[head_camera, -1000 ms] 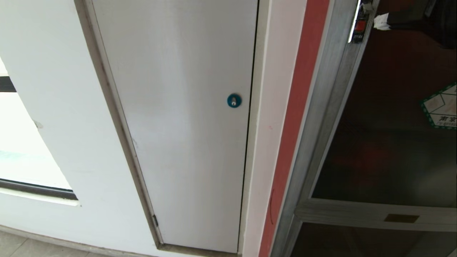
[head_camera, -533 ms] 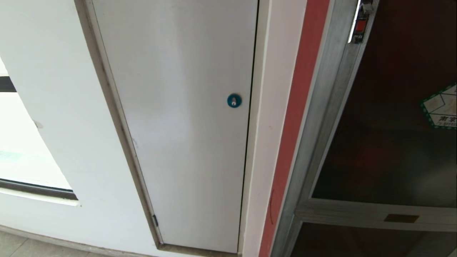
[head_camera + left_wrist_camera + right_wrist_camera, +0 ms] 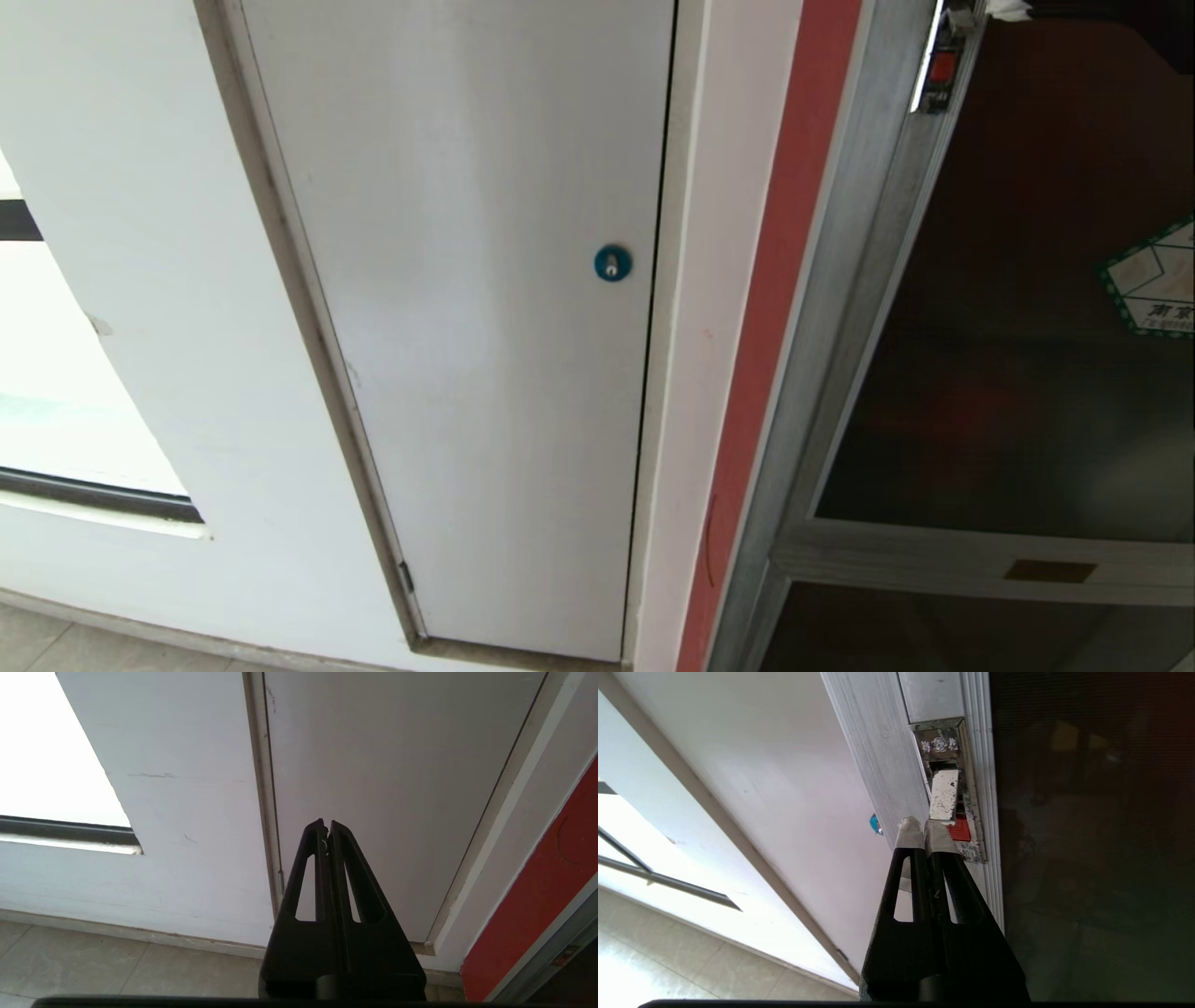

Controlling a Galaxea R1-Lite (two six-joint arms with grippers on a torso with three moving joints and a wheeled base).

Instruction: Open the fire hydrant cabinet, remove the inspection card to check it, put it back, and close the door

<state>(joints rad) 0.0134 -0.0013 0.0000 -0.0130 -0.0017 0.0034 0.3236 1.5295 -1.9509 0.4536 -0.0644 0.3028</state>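
Note:
The fire hydrant cabinet's brushed aluminium frame (image 3: 845,280) stands at the right of the head view. Its door (image 3: 1018,392) of dark tinted glass lies shut in the frame, with a green-bordered sticker (image 3: 1155,280) and a small brass plate (image 3: 1049,570) on the crossbar. My right gripper (image 3: 924,827) is shut and empty. Its taped tips sit just below the door's chrome latch lever (image 3: 943,794), beside a red tab (image 3: 960,830). In the head view a taped tip (image 3: 1008,8) and part of the dark arm show at the top edge. The inspection card is out of view.
A plain white panel door (image 3: 485,327) with a blue round lock (image 3: 612,263) fills the middle, left of a red wall strip (image 3: 775,308). My left gripper (image 3: 325,825) hangs parked and shut, facing that panel low down, above the tiled floor (image 3: 140,970).
My right gripper's taped tip and dark arm have risen in the head view's top right corner; the tip and part of the arm now show at the upper edge. Nothing else has moved.

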